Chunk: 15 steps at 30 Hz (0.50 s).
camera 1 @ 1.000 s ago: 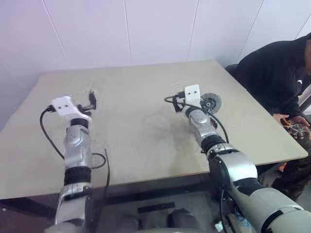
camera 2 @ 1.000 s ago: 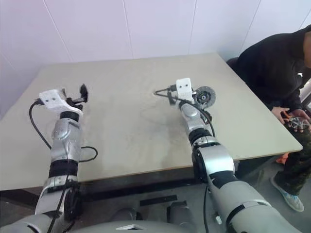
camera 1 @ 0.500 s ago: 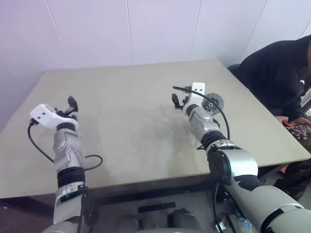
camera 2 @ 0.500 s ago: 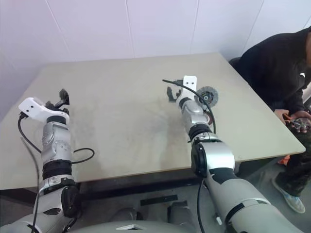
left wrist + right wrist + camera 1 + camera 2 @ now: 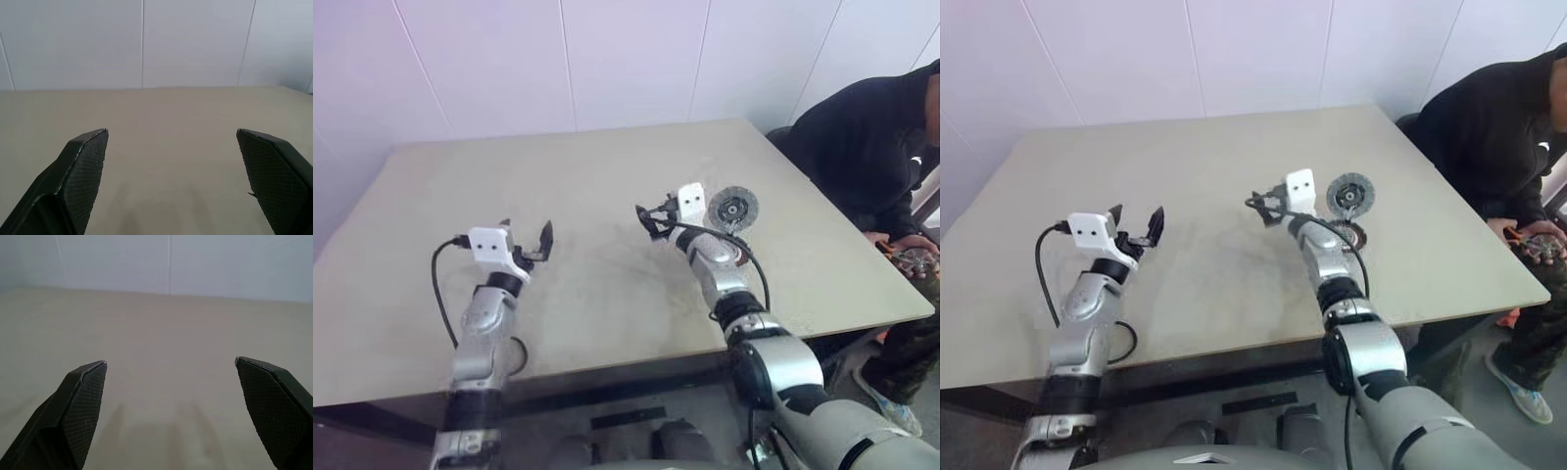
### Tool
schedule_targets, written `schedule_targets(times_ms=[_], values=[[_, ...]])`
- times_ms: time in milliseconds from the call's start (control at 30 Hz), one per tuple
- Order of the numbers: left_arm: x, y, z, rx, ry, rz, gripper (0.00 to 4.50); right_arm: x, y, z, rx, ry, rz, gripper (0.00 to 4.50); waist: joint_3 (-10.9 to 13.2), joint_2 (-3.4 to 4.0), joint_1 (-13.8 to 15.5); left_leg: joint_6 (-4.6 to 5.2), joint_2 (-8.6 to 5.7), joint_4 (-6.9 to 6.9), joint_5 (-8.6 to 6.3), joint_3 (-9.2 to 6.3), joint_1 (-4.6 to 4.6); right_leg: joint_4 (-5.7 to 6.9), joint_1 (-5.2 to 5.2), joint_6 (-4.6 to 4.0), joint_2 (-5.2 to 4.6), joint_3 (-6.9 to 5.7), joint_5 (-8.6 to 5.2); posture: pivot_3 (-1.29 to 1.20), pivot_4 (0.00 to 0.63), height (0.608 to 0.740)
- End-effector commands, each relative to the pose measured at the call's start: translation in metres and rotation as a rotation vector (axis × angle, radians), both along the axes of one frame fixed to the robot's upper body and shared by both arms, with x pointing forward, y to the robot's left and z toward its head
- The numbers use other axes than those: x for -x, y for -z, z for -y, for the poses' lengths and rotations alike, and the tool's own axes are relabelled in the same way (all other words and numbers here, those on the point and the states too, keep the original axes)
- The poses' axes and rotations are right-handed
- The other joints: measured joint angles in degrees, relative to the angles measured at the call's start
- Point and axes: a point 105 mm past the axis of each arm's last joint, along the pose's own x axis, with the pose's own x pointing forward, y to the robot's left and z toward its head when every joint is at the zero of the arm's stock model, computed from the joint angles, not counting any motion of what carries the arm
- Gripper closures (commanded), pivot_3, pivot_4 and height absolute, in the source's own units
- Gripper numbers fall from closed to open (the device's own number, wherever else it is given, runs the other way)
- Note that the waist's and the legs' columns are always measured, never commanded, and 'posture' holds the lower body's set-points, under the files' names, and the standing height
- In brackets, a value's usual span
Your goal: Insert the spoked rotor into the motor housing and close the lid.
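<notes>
On table (image 5: 607,186), lid (image 5: 732,209) lies just beside wide-spread right claw (image 5: 649,217).

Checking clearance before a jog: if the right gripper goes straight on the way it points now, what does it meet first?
Nothing close, as far as I can tell. The right gripper is open, with bare table ahead between its fingers, then the white wall. The round disc lies off to its side, out of that line.

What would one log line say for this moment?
left gripper: open, empty | right gripper: open, empty | disc: on table, right of right gripper | person: seated at table's right edge
</notes>
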Motion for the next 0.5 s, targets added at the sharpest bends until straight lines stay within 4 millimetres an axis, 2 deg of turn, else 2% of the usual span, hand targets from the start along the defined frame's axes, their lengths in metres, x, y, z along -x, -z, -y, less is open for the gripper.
schedule_targets(times_ms=[33, 167, 267, 367, 500], values=[[0.013, -0.017, -0.004, 0.005, -0.047, 0.051, 0.04, 0.004, -0.031, 0.017, 0.014, 0.027, 0.121, 0.06, 0.00, 0.00, 0.16, 0.00, 0.00, 0.01, 0.00, 0.01, 0.01, 0.01, 0.00, 0.00, 0.00, 0.00, 0.00, 0.00, 0.000, 0.740], [0.029, -0.010, -0.010, -0.013, -0.078, 0.025, 0.04, 0.018, -0.029, 0.041, 0.048, 0.081, 0.125, 0.06, -0.01, 0.02, 0.77, 0.01, 0.00, 0.01, 0.00, 0.04, 0.04, 0.01, 0.02, 0.00, 0.01, 0.02, 0.00, 0.00, 0.000, 0.740], [0.037, -0.007, -0.019, 0.010, -0.125, 0.003, 0.04, 0.037, -0.016, 0.052, 0.043, 0.091, 0.072, 0.06, -0.03, 0.01, 1.13, 0.01, 0.03, 0.04, 0.01, 0.03, 0.09, 0.02, 0.07, 0.00, 0.06, 0.01, -0.01, 0.00, 0.000, 0.740], [0.043, -0.010, -0.018, 0.025, -0.131, 0.007, 0.04, 0.060, 0.002, 0.066, 0.069, 0.103, 0.010, 0.06, -0.03, 0.01, 1.72, 0.02, 0.04, 0.12, 0.01, 0.03, 0.13, 0.01, 0.18, 0.00, 0.08, -0.02, -0.02, 0.00, 0.000, 0.740], [0.053, -0.011, -0.015, 0.039, -0.120, 0.005, 0.04, 0.077, 0.005, 0.082, 0.083, 0.110, -0.025, 0.06, -0.01, 0.03, 2.42, 0.04, 0.01, 0.22, 0.01, 0.12, 0.15, -0.05, 0.26, 0.01, 0.09, 0.03, -0.03, 0.00, 0.000, 0.740]])
